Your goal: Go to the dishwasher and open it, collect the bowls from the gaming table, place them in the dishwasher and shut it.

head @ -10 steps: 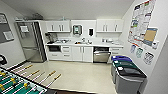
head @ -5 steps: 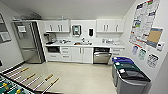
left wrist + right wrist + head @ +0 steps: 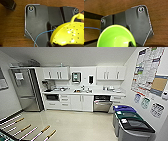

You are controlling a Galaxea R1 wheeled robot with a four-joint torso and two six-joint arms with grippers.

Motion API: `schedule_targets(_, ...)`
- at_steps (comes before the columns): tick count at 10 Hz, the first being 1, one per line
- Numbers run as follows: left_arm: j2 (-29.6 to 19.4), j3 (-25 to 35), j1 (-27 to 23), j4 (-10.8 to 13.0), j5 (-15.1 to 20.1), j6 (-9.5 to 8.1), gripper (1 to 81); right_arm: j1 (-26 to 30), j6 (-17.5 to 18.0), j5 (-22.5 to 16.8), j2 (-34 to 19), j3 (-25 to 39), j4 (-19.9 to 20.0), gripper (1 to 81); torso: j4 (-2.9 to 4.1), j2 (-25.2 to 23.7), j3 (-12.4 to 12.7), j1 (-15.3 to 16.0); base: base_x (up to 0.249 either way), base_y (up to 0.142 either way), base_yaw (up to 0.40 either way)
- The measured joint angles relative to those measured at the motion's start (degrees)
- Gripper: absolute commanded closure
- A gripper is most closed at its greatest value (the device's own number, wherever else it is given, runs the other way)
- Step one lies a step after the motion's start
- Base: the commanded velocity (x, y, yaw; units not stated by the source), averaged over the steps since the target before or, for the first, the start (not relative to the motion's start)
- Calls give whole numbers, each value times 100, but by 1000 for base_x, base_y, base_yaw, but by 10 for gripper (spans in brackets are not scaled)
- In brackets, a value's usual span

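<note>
Dishwasher (image 3: 102,103) faces the room, door ajar — gripper states unclear — bowl (image 3: 116,37) rim-up.

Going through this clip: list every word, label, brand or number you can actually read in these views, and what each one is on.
No text can be read.
Wall posters: print too blurred.
Paper signs above the bins: blurred.
Labels on the bin lids: blurred.
Sheet on the fridge door: blurred.
Yellow colander and green bowl: no markings seen.
</note>
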Motion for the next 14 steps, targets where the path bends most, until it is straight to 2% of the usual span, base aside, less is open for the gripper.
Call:
schedule_targets(8, 2, 0, -1, 0, 0, 0, 811, -15, 0, 4, 0, -16, 1, 811, 0, 0, 0, -2, 191, 0, 0)
schedule_targets(14, 0, 0, -4, 0, -2, 0, 811, -4, 0, 10, -6, -33, 0, 811, 0, 0, 0, 5, 191, -72, 0)
